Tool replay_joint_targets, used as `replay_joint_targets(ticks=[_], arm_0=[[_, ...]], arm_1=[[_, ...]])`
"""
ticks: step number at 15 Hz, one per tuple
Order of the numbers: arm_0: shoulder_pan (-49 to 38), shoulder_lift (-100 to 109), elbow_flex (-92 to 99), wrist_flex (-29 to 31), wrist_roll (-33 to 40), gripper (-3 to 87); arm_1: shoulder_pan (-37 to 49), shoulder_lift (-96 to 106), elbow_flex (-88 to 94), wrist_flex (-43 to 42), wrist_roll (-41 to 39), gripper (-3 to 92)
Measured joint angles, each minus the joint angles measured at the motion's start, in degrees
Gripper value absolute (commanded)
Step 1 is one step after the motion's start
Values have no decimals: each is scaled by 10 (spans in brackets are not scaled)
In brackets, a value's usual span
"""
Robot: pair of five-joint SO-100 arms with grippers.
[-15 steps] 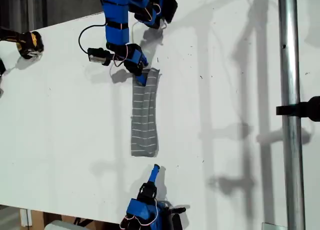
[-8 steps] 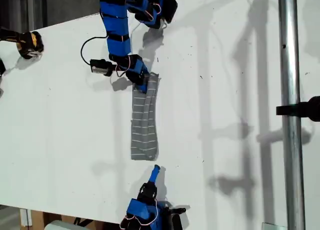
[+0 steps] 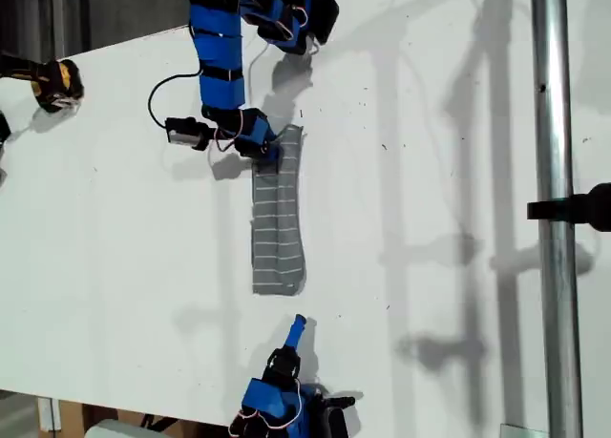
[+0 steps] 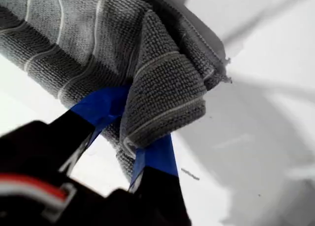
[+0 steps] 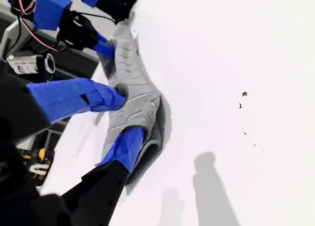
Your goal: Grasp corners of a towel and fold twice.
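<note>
the towel [image 3: 279, 219] lies on the white surface [image 3: 449, 152] as a long narrow strip. this reads as one fold already made. in the exterior view its long axis runs from 12 o'clock to 6 o'clock.

the first gripper [image 3: 270, 152] sits at the strip's 12 o'clock end. the first wrist view shows its blue fingers [image 4: 106, 105] pinching a bunched corner [image 4: 167, 98] of the cloth, with grey fabric folded over one finger and the other finger beneath it.

the second gripper [image 3: 297, 325] is at the strip's 6 o'clock end, just off the cloth, with a bare sliver of surface between its tip and the towel's edge. in the second wrist view its fingers [image 5: 78, 98] stand spread and hold nothing. the strip [image 5: 133, 88] runs away from them toward the other arm.

the second fold probably turns on this: the free end lies straight toward 12 o'clock from the second gripper, which is the nearer arm to it. the gripper's line sits slightly toward 3 o'clock of the strip's middle, closest to the corner on that side. it would need to reach forward along the long axis and close on that end before either end can be carried over the other.
</note>
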Motion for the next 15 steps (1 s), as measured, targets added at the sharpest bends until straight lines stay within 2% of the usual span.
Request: replay_joint_targets(ticks=[4, 7, 9, 11, 15], arm_0=[[0, 0, 0, 0, 0, 104], [0, 0, 0, 0, 0, 104], [0, 0, 0, 0, 0, 104], [0, 0, 0, 3, 0, 103], [4, 0, 0, 3, 0, 101]], arm_1=[[-37, 176, 26, 200, 43, 0], [-94, 315, 36, 400, 131, 0], [-156, 364, 36, 498, 201, -1], [-200, 368, 35, 509, 231, -1], [-197, 283, -33, 328, 133, -1]])
